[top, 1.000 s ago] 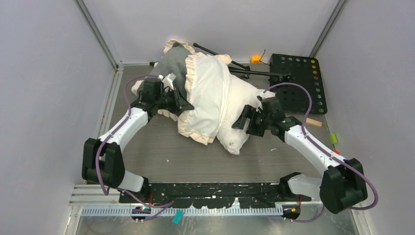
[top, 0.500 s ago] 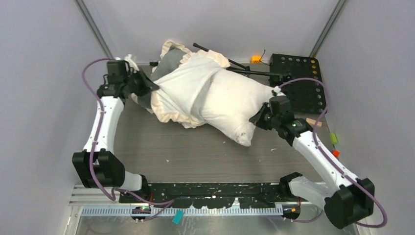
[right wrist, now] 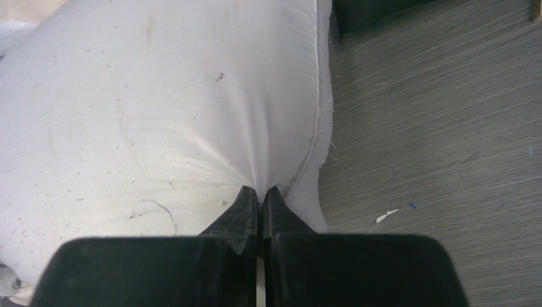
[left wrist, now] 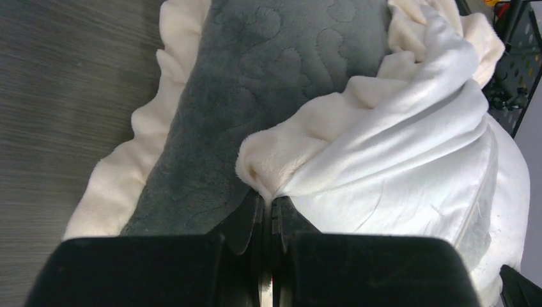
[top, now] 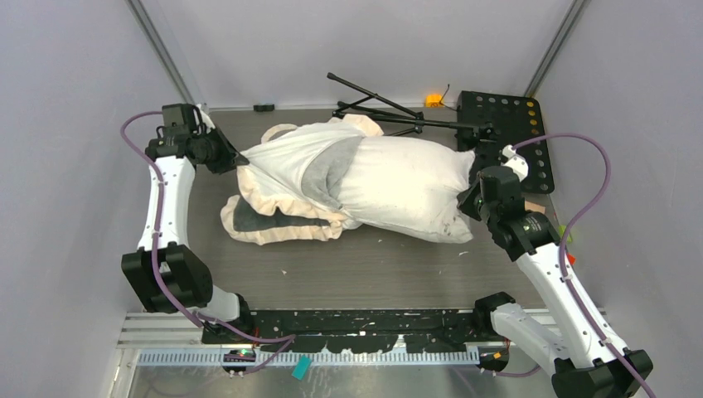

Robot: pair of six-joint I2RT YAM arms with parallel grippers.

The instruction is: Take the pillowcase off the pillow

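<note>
Top external view: the left gripper [top: 235,159] is pinched shut on a corner of the pillowcase [top: 286,162], and cream fabric runs taut from its fingers toward the other arm. The left wrist camera shows both fingers together on a bunched cream fold, with the grey plush face spreading just ahead. At the far end, the right gripper [top: 469,189] is clamped on the pillow [top: 406,178] beside its seam. The cushion bulges ahead of those fingers, with the table [right wrist: 447,128] just beside them. The pillowcase covers only the pillow's end nearer the left gripper.
</note>
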